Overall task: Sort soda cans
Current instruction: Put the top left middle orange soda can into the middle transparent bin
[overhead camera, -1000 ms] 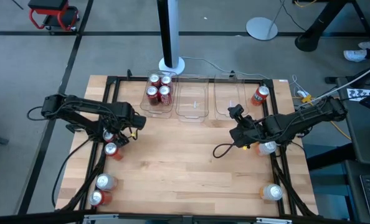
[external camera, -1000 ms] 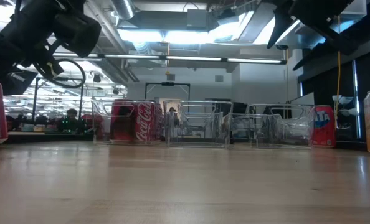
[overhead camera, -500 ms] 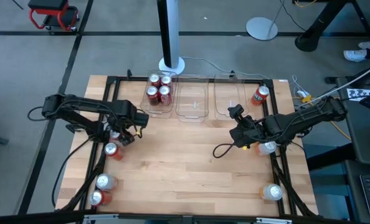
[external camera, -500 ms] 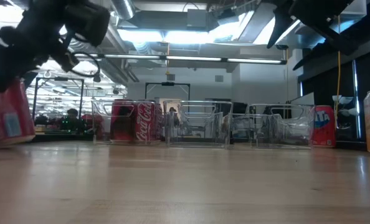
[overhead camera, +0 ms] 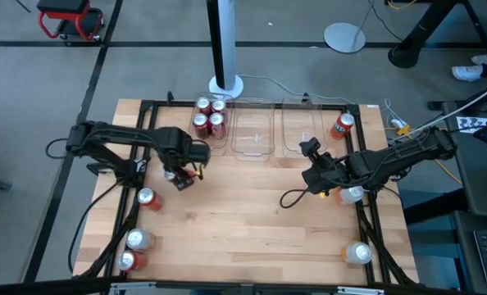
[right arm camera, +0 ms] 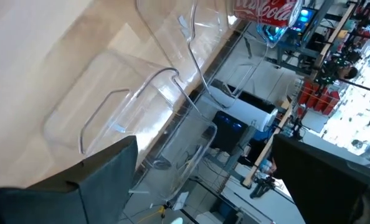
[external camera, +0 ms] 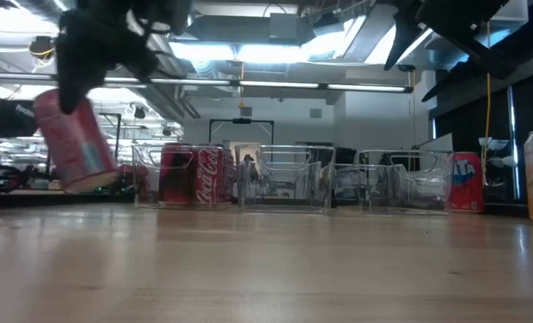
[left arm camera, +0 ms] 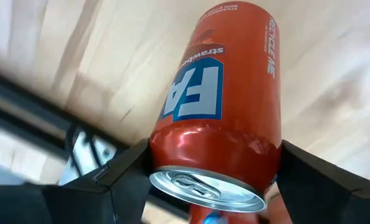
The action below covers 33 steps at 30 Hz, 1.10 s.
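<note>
Slippage is the risk: left gripper [left arm camera: 213, 180] grasps the tilted red-orange aluminium soda can [left arm camera: 225, 93] near its rim, airborne; right gripper [overhead camera: 312, 164] hovers open.

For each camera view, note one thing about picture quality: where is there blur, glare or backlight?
High view: even light, sharp table. Low view: bright ceiling lights backlight the scene, and the lifted, tilted red can is smeared by motion blur. Left wrist view: the orange can between the left gripper fingers is sharp, the wood behind it soft. Right wrist view: glare streaks on the clear bins.
</note>
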Each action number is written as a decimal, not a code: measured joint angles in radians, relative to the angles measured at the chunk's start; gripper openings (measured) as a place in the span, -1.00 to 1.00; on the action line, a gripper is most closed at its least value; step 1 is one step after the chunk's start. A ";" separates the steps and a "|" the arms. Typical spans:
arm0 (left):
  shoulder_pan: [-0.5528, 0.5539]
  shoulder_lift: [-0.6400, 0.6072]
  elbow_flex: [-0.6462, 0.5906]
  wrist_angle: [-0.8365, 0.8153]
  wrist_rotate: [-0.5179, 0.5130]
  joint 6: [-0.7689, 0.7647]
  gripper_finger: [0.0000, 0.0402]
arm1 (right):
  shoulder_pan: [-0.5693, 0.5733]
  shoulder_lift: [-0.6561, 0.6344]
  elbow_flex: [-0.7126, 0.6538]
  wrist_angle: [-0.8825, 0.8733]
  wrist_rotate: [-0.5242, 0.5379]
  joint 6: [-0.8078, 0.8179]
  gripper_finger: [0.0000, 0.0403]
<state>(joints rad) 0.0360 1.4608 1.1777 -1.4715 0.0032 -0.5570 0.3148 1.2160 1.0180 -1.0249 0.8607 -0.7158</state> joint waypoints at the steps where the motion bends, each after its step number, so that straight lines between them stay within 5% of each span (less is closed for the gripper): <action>1: -0.008 0.021 0.016 0.016 0.000 0.014 0.39 | 0.000 0.000 0.000 0.006 -0.010 0.000 0.83; 9: -0.076 0.193 0.145 0.085 -0.016 0.117 0.39 | 0.000 0.000 -0.088 0.236 -0.141 -0.082 0.83; 20: -0.124 0.272 0.282 0.171 -0.059 0.172 0.39 | 0.000 0.000 -0.325 0.891 -0.486 -0.263 0.83; 29: -0.123 0.272 0.293 0.294 -0.060 0.200 0.40 | -0.001 0.049 -0.407 1.135 -0.502 -0.261 0.82; 33: -0.123 0.272 0.293 0.387 -0.075 0.228 0.40 | -0.001 0.137 -0.407 1.271 -0.555 -0.305 0.60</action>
<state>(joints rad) -0.0872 1.7329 1.4708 -1.0840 -0.0716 -0.3291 0.3138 1.3531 0.6113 0.2465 0.3057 -1.0213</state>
